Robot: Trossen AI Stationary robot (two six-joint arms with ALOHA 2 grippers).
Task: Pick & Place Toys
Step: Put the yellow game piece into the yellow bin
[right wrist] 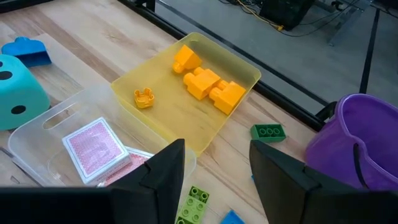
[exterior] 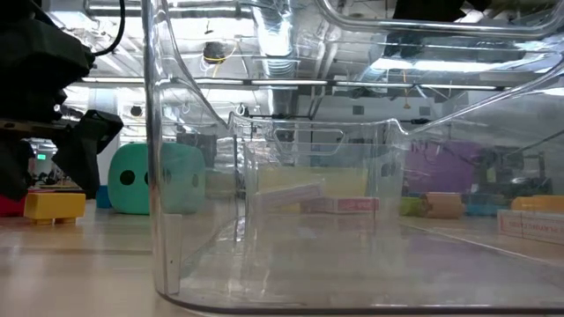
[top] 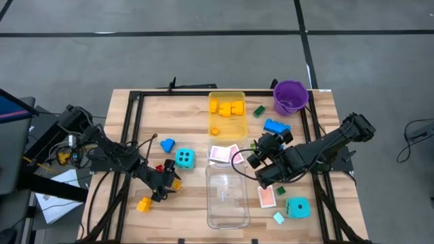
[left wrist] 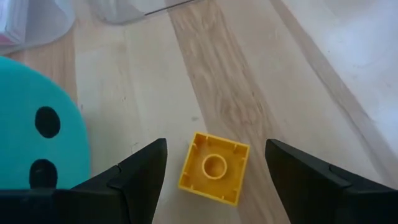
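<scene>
Left wrist view | left claw (left wrist: 214, 180) open, empty, straddling yellow brick (left wrist: 214, 168) on table (left wrist: 249, 93) near left front corner | brick light, rigid, slick; pinch flat opposite sides | right claw (right wrist: 214, 180) open, empty

Grey floor (top: 203, 61) with dark seams, bright ceiling lights (exterior: 211, 53) beyond

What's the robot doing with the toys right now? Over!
Left gripper open, hovering over a yellow brick beside the cyan die. Right gripper open, empty, near the yellow tray. Nothing in the way.
</scene>
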